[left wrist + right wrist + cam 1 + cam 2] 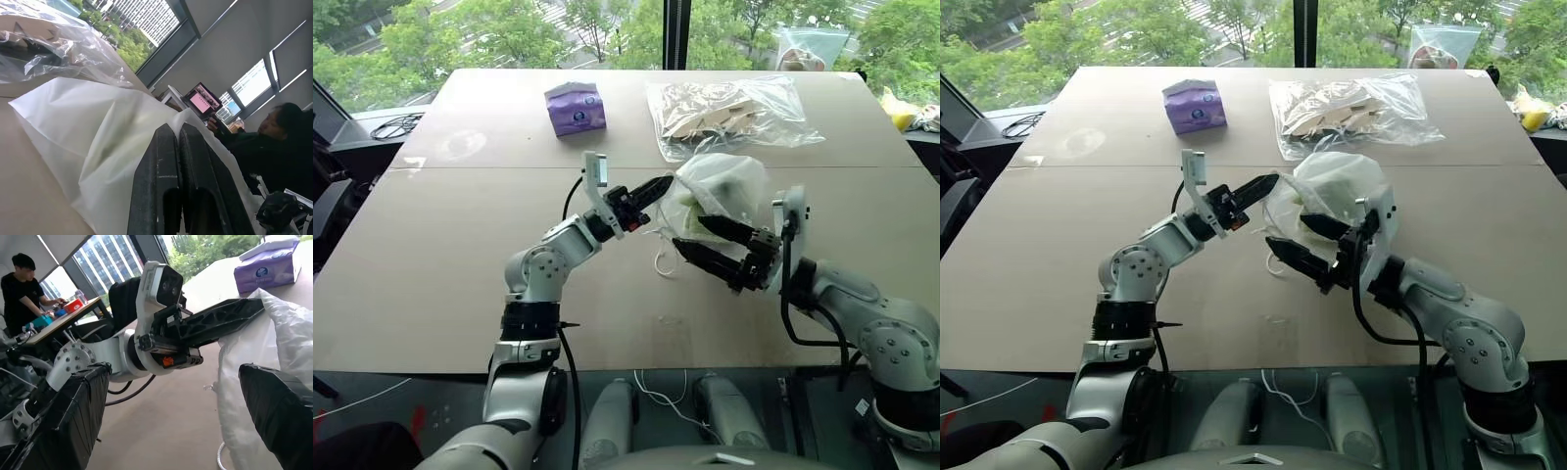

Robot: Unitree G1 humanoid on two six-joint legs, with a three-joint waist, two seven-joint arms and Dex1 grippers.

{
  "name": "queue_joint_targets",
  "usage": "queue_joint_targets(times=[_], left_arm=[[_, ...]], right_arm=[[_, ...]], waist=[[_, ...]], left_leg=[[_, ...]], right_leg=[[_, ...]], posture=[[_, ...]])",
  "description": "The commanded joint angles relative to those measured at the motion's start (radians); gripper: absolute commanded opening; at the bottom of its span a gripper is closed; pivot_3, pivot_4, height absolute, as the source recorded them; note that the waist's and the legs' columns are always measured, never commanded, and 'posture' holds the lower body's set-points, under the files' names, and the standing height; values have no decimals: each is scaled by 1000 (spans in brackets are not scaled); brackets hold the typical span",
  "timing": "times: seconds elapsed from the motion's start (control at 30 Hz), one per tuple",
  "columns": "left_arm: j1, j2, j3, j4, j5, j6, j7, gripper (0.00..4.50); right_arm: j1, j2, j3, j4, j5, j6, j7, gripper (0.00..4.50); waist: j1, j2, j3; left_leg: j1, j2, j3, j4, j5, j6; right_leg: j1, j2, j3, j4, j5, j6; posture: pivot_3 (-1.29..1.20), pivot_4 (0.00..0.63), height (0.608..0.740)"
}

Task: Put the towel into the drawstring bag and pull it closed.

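So the towel (717,192) looks to be inside the drawstring bag (729,176) already, I can see a dark greenish lump through the thin fabric, so I'd call that half done. My left claw (658,186) is pinched tight on the bag's rim, holding it up. My right claw (702,238) is spread wide with nothing in it, just beside the bag. The cord (663,260) lies loose on the worktop (460,255), so cinching is what's left. The purple tissue box (575,108) and clear plastic bag (729,113) sit well behind, not in my way.

One drawstring bag (720,186), one tissue box (575,108), one plastic bag (724,113).
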Motion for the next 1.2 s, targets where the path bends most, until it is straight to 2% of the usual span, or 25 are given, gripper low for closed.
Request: queue_joint_targets(times=[0.03, 0.1, 0.2, 0.23, 0.33, 0.4, 0.47, 0.53, 0.63, 0.77, 0.9, 0.97, 1.1, 1.17, 1.2], left_arm=[[-3, -7, 3, -51, -9, 2, 1, 0], [-3, -10, 3, -51, -7, 2, 1, 0], [-10, -14, 7, -44, -2, -2, 3, 0], [-13, -15, 9, -42, -1, -3, 5, 0], [-17, -18, 11, -43, -3, -2, 8, 0], [-17, -19, 10, -44, -3, 1, 8, 0], [-18, -19, 10, -42, -3, 4, 8, 0], [-21, -17, 12, -37, -1, 5, 6, 0], [-28, -12, 19, -30, -1, 8, 6, 0], [-33, -8, 21, -29, 0, 12, 7, 0], [-35, -6, 19, -31, 2, 16, 5, 0], [-36, -6, 19, -32, 3, 16, 6, 0], [-37, -4, 20, -29, 3, 16, 5, 0], [-37, -2, 20, -25, 4, 16, 2, 0], [-37, -1, 19, -24, 5, 16, 1, 0]], right_arm=[[-20, 27, -37, -36, 56, -40, -17, 4456], [-29, 55, -74, -36, 113, -67, -45, 4456], [-32, 24, -164, -47, 201, -88, -67, 4456], [-27, -6, -206, -47, 240, -92, -68, 4456], [75, -211, -355, -59, 287, -37, 27, 4456], [212, -383, -382, -91, 188, 20, 140, 4456], [334, -512, -347, -106, 1, 4, 190, 4456], [391, -580, -290, -105, -138, -32, 209, 4456], [388, -650, -146, -103, -319, -47, 205, 4456], [273, -506, -37, -85, -353, -36, 121, 4456], [182, -419, 101, -18, -539, -23, 24, 4456], [147, -332, 107, -1, -525, -9, -5, 4456], [109, -282, 161, 30, -634, -26, -22, 4456], [94, -226, 150, 36, -619, -30, -25, 4456], [90, -205, 148, 28, -609, -28, -19, 4220]], waist=[[1, 0, 0], [1, 0, 0], [2, 0, 0], [2, 0, 0], [12, 0, 0], [19, 1, 0], [19, -1, 0], [15, -1, 0], [8, 0, 0], [2, -2, 0], [4, -2, 0], [7, -2, 0], [9, -2, 0], [9, -2, 0], [9, -2, 0]], left_leg=[[0, 0, 0, 0, 0, 0], [0, 0, 0, 0, 0, 0], [0, 0, 0, 0, 0, 0], [0, 0, 0, 1, 0, 0], [-1, -1, 0, 1, 0, 0], [-1, -2, 0, 0, 0, 0], [0, -1, 0, -1, 0, 1], [1, 0, 1, -1, 0, 0], [2, 0, 2, 1, 0, 0], [3, 0, 2, 5, 1, 0], [3, -1, 1, 5, 1, 0], [2, -1, 0, 5, 0, 0], [1, -1, -1, 3, 0, 0], [1, -1, -1, 2, 0, 0], [1, -1, -1, 3, 0, 0]], right_leg=[[0, 0, 0, 0, 0, 0], [0, 0, 0, 0, 0, 0], [0, 0, 0, 0, 0, 0], [0, 0, 0, 0, 0, 0], [1, -1, 0, 0, 0, 0], [1, -1, 0, -1, 0, -1], [2, -1, 0, -2, 0, -1], [1, 0, 1, -2, -1, 0], [1, 0, 1, -1, -1, 1], [4, 1, 1, -1, -2, -2], [5, 0, 1, -1, 0, 1], [4, 0, 1, -1, 0, 2], [4, 0, 0, -1, 2, -1], [4, -1, 0, -1, 1, -1], [4, -1, 0, -2, 1, -1]], posture=[[0, 150, 740], [0, 150, 740], [0, 150, 740], [0, 150, 740], [0, 150, 740], [0, 150, 740], [0, 150, 740], [0, 150, 740], [0, 150, 740], [0, 150, 740], [0, 150, 740], [0, 150, 740], [0, 150, 740], [0, 150, 740], [0, 150, 740]])
